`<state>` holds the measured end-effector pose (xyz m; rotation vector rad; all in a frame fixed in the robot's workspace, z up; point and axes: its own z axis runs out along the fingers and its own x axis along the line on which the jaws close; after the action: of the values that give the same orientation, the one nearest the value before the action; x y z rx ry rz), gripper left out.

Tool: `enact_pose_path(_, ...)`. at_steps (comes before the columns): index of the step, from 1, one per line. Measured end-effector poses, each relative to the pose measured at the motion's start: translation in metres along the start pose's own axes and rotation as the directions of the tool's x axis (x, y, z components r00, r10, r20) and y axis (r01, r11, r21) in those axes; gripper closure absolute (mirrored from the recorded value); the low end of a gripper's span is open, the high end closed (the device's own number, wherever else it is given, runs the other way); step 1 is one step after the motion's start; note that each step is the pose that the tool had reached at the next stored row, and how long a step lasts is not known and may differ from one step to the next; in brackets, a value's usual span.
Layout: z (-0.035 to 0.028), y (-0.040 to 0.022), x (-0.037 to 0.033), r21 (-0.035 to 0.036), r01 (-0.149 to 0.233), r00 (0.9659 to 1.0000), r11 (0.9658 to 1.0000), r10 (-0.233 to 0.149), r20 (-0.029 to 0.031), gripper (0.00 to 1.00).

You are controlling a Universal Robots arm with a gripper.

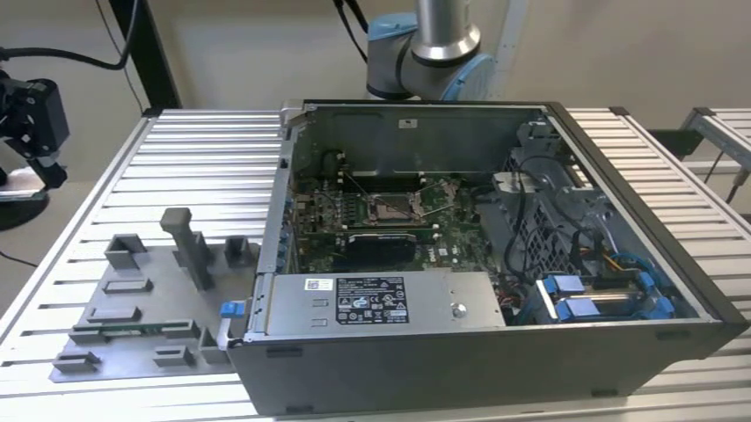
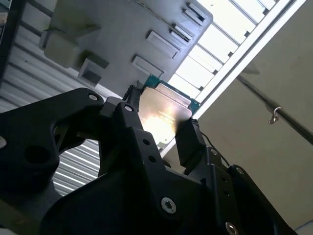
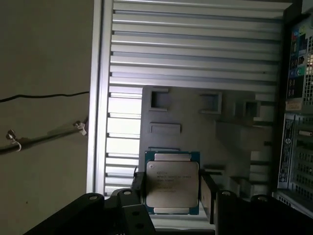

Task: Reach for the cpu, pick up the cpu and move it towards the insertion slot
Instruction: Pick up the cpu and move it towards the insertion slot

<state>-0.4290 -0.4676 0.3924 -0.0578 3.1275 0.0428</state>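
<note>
The computer case (image 1: 470,374) is lying open, its insertion slot (image 1: 391,208) exposed inside. The claw (image 3: 172,192) is clamping the cpu (image 3: 172,181) over the fixture plate (image 3: 188,120), near the bench (image 3: 195,49) edge.

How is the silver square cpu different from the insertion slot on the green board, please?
The flat square cpu with silvery metal top and green rim is held between the jaws of the black gripper, near the grey fixture plate; the square metal-framed insertion slot sits fixed in the green circuit board inside the open grey computer case. The cpu shows a plain bright top; the insertion slot shows a dark centre. Both are square.
</note>
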Motion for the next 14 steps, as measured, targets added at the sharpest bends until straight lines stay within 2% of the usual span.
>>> enact_pose_path(11, -0.0004, 0.0001, -0.0001, 0.0001, 0.0, 1.0, 1.0, 0.0, 0.0, 1.0)
enact_pose_path(14, -0.0004, 0.0, -0.0021, 0.0002, 0.0, 1.0, 1.0, 0.0, -0.0002, 1.0)
